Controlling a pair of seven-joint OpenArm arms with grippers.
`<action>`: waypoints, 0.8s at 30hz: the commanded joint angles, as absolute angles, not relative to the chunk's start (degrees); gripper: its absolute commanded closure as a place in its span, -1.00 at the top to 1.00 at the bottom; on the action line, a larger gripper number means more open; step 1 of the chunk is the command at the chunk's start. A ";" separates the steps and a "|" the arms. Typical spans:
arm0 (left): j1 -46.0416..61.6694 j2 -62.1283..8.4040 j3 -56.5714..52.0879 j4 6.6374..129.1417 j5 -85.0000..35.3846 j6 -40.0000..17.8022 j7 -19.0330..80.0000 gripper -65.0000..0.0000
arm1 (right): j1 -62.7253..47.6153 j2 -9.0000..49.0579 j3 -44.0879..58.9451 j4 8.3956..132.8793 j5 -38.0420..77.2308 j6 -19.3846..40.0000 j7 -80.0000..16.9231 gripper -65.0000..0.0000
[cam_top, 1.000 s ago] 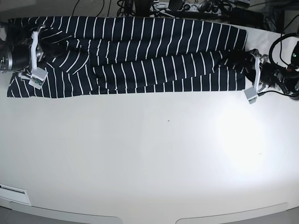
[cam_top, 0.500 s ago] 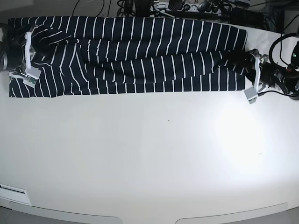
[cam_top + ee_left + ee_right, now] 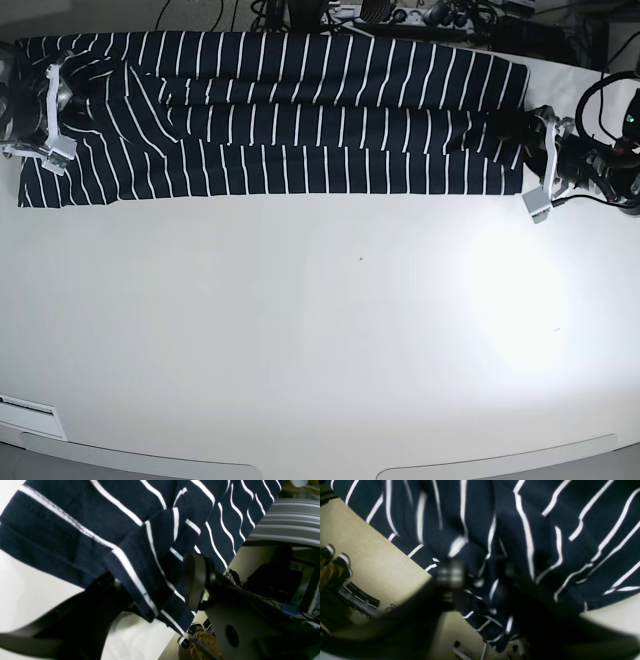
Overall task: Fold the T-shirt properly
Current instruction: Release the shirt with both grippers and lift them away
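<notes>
The T-shirt [image 3: 300,110], dark navy with thin white stripes, lies stretched in a long band along the table's far edge. My left gripper [image 3: 515,128] is at the band's right end in the base view. In the left wrist view it [image 3: 155,585] is part open around a folded hem of the T-shirt [image 3: 140,537]. My right gripper [image 3: 68,92] is at the band's left end. In the blurred right wrist view it [image 3: 482,580] is opening around bunched T-shirt fabric [image 3: 532,530]. The cloth stops short of the table's right end.
The white table [image 3: 320,330] spreads toward me. Cables and dark equipment [image 3: 400,15] crowd the space behind the far edge. A white label [image 3: 25,408] sits at the front left. Beyond the table edge, the floor and someone's shoes [image 3: 335,560] show.
My right gripper has moved toward the base view's left edge with the cloth in it. The slack folds in the shirt have pulled out flat. The left gripper has stayed put.
</notes>
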State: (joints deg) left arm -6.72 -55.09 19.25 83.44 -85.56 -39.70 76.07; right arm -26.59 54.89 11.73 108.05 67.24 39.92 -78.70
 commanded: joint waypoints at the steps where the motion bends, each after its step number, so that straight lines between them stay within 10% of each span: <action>1: -7.51 -56.36 18.96 83.72 -85.00 -40.00 76.51 -0.01 | -25.28 56.66 12.53 109.19 67.46 40.00 -79.42 0.04; 7: -7.51 -56.36 18.96 83.72 -85.00 -40.00 76.51 -0.01 | -20.93 57.21 18.44 112.57 83.70 40.00 -79.68 -0.07; 12: -7.51 -56.34 18.04 83.72 -85.00 -40.00 76.47 -0.01 | -21.19 49.93 26.72 112.18 85.00 40.00 -78.85 -1.00; 24: -7.49 -56.34 4.73 83.72 -85.00 -38.98 76.01 -0.01 | -21.41 33.08 27.38 103.50 65.89 40.00 -68.29 -1.00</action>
